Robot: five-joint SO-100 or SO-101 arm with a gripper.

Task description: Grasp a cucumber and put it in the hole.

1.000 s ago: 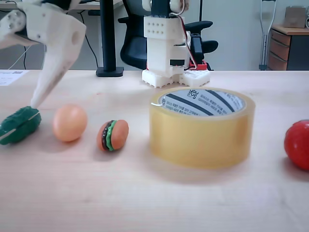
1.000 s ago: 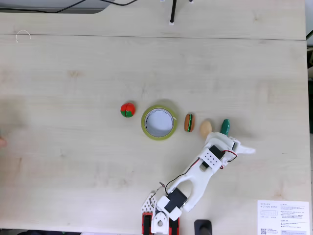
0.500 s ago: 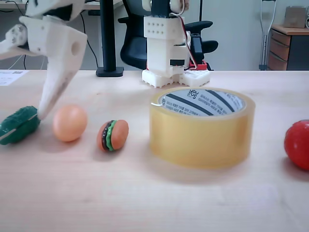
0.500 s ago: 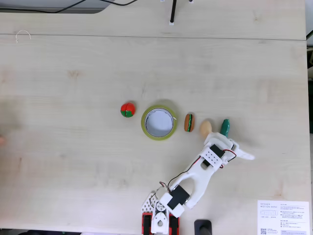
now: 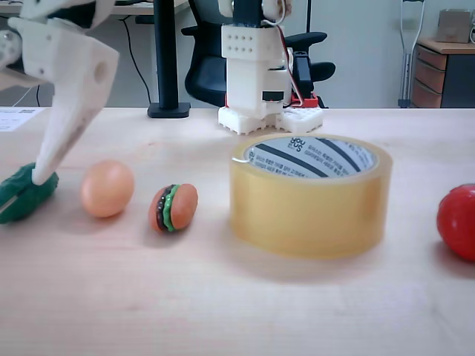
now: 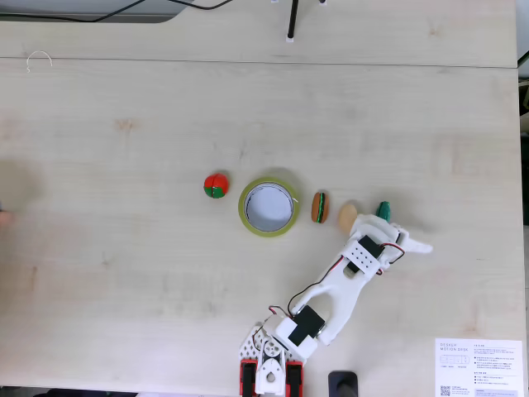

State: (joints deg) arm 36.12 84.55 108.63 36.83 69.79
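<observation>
The dark green cucumber (image 5: 21,197) lies at the far left of the low fixed view; from above its far end (image 6: 383,208) pokes out from under my gripper (image 6: 404,232). The gripper is open. Its long white finger (image 5: 59,126) slants down with the tip on the cucumber's right end, and the other jaw splays out to the right in the top-down view. The yellowish tape roll (image 5: 308,211) stands mid-table, with its hole (image 5: 310,156) open upward. From above, the roll (image 6: 245,217) is left of the gripper, with two toys between them.
An orange egg (image 5: 107,188) and a toy hamburger (image 5: 174,207) lie between cucumber and roll. A red tomato (image 5: 459,221) sits on the roll's other side. The arm's base (image 6: 273,368) is at the near table edge, beside a printed sheet (image 6: 479,364).
The gripper has moved further over the cucumber, covering more of it from above. In the low view the finger and the cucumber have shifted left.
</observation>
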